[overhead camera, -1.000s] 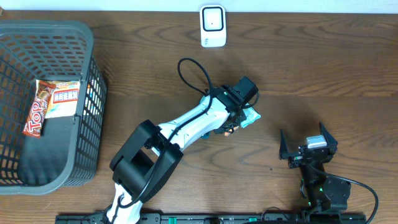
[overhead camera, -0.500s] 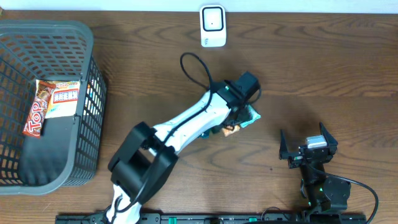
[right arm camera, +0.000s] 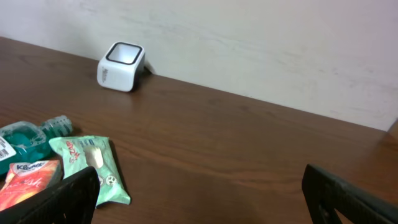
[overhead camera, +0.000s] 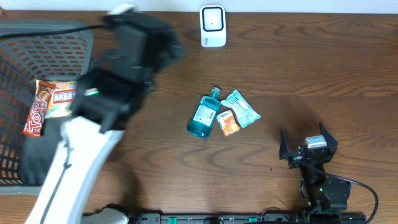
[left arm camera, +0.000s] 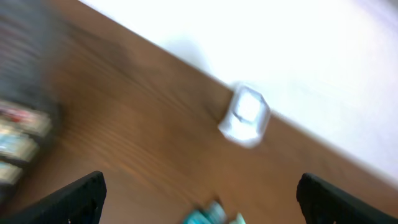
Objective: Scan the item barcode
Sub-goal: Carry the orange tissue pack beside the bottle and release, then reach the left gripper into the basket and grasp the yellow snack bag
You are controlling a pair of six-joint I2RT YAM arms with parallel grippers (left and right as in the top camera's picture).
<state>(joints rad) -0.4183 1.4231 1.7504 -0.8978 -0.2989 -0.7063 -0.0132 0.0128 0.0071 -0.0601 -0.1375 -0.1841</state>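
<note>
We find left gripper [left arm camera: 200, 198] and right gripper [right arm camera: 199, 193] spread, empty; mouthwash bottle [overhead camera: 204, 113] lies apart from scanner [overhead camera: 212, 25], scan apparently outstanding

Dark-grey plastic mesh basket [overhead camera: 15, 81] sits at the left end of the table [overhead camera: 311, 74], open top up, near side partly hidden in overhead. In left wrist view it's only a dark blur at the left edge [left arm camera: 25, 50]. Tabletop is dark brown wood w/ visible grain, running wall to wall across the frame. Plain white wall [right arm camera: 249, 37] meets the table's far edge. Black rail [overhead camera: 205, 218] w/ small green lights lies along the near edge.
</note>
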